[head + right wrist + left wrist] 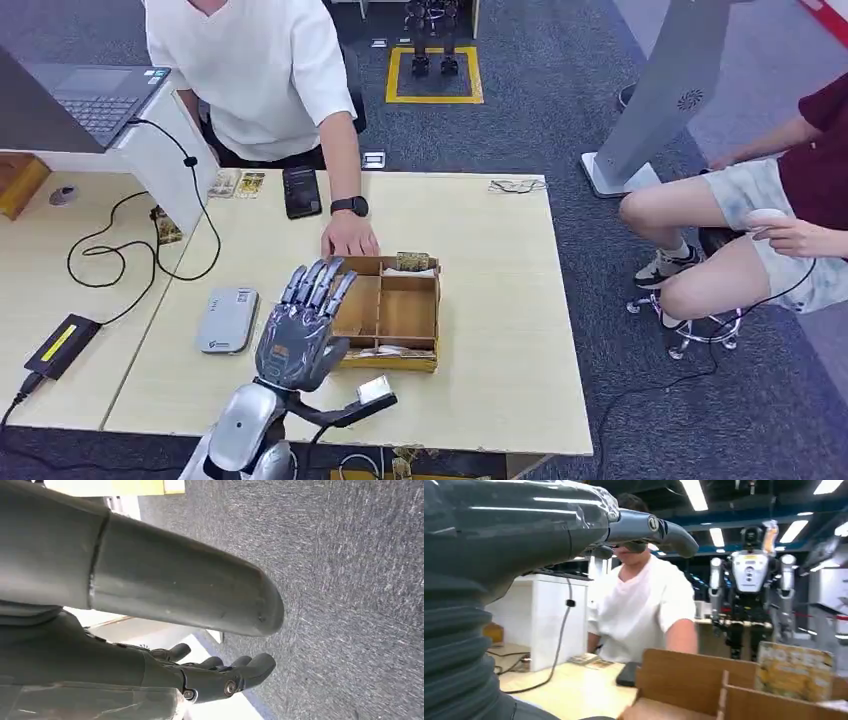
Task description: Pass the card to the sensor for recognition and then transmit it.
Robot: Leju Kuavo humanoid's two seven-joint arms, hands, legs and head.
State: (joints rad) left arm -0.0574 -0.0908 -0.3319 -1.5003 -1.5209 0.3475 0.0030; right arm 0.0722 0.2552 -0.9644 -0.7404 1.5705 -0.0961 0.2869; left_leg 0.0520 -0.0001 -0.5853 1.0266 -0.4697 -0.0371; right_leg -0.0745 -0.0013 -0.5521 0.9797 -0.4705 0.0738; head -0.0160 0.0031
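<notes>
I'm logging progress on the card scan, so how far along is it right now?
Nothing looks done yet. The yellow printed card stands in the wooden compartment box, which a person's hand touches at its far edge. In hand: the robot's left hand hovers over the box with fingers spread, holding nothing. The right hand hangs over carpet, also holding nothing. Left: picking up the card, presenting it to the grey flat sensor, then passing it on.

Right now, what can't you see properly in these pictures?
- Head view: the left hand covers part of the wooden box, hiding what lies beneath it.
- Head view: print on the cards by the phone is too small to read.
- Left wrist view: the yellow card in the box is blurred.
- Right wrist view: the thumb blocks part of the carpet.
</notes>
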